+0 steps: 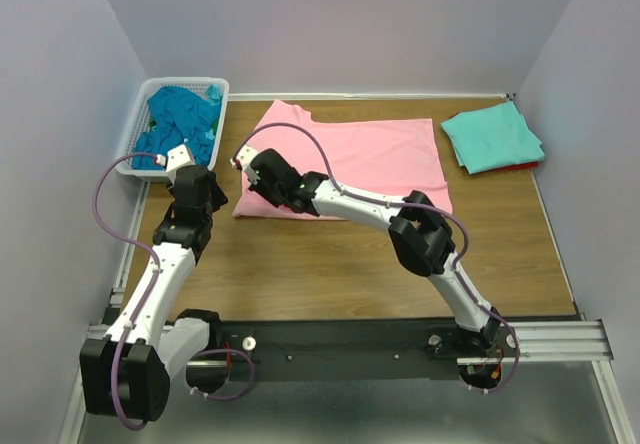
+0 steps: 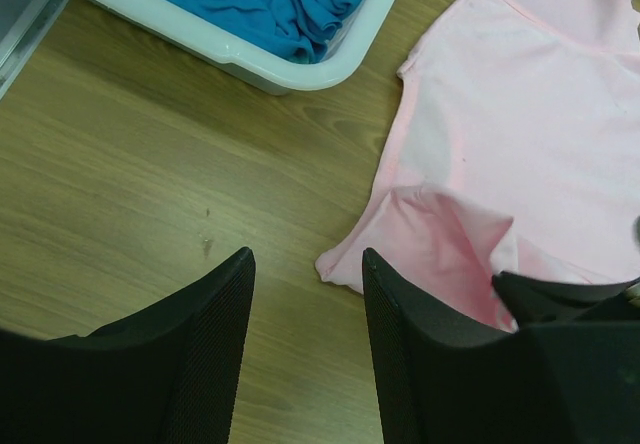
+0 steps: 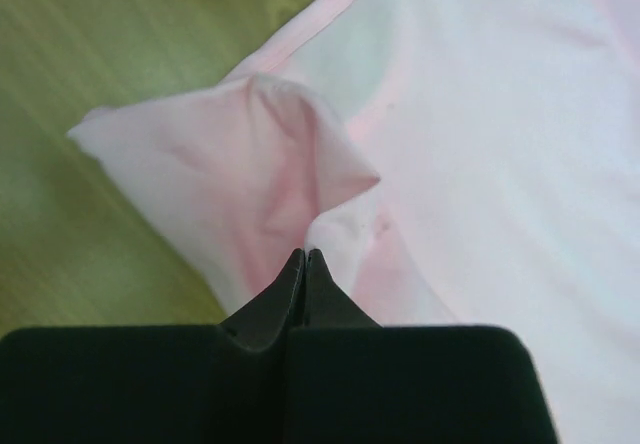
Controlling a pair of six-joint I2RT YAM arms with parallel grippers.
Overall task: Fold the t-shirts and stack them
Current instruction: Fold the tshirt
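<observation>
One wooden bench (image 1: pixel 330 264) carries everything I'm working with. The pink t-shirt (image 1: pixel 380 154) is the biggest thing on it, spread mostly flat from the centre toward 12 o'clock and not yet folded down to size. At 10 o'clock the white basket (image 1: pixel 225 94) holds a heap of teal-blue t-shirts (image 1: pixel 182 114). At 2 o'clock a folded aqua t-shirt (image 1: pixel 492 136) lies on top of a red t-shirt (image 1: pixel 520 168), of which only an edge shows. I judge the fold of the pink one to be the step in hand, at its very start. My right end effector (image 3: pixel 305 256) is fully closed, and the cloth puckers up right at its tips, so I take it to be pinching the shirt's 8 o'clock corner flap (image 3: pixel 200 154). My left end effector (image 2: pixel 306 256) stands partly open and holds nothing, hanging over bare wood just beside that same corner, toward 9 o'clock. The next move calls for opening my right end effector and letting the pinched corner go, leaving it at 8 o'clock on the bench. The left should pin or catch the edge near the basket, so the shirt doesn't drag.
</observation>
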